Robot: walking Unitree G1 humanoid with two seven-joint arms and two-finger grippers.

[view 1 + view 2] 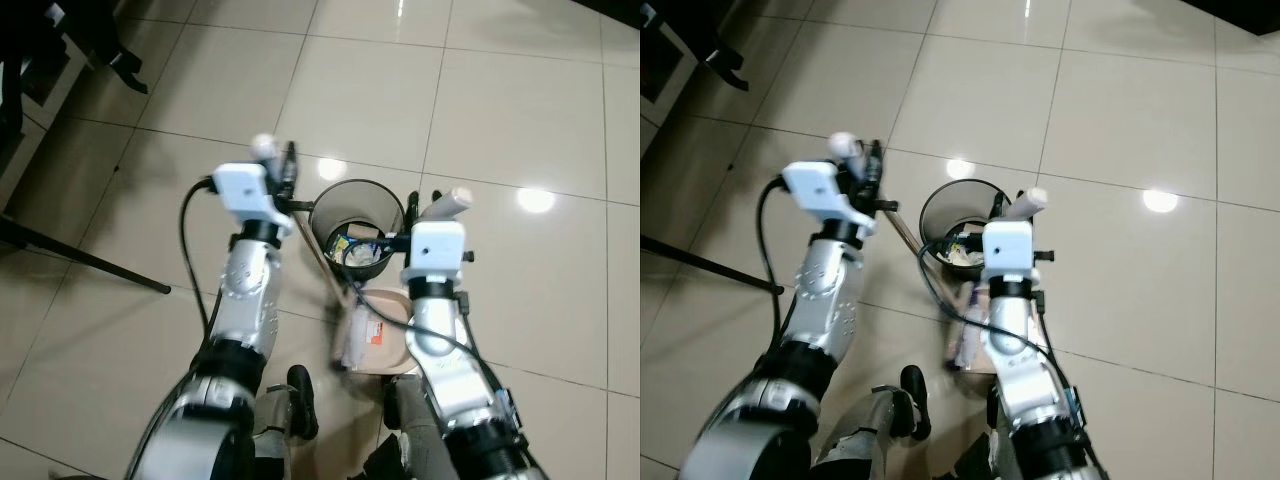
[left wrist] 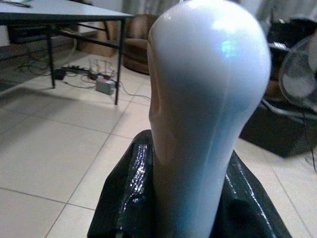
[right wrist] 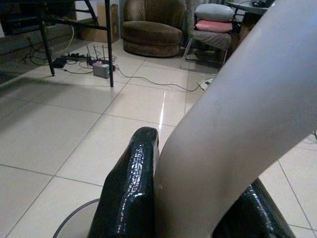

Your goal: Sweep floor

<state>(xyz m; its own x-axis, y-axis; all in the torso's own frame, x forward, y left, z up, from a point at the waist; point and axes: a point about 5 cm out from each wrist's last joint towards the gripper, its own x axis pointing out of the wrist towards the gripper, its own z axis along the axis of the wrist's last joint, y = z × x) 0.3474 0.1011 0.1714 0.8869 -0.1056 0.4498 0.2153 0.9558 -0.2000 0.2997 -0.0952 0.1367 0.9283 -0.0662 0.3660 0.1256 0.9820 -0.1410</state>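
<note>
Bin ahead between both arms, litter inside, dustpan just in front of it.

left arm: raised forward, bent at elbow | left gripper: fingers closed around a white rounded handle | right arm: raised forward | right gripper: fingers closed around a beige handle

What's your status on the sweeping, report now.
Left gripper shut on broom handle. Right gripper shut on dustpan handle, dustpan beside trash bin. Nothing blocking.
</note>
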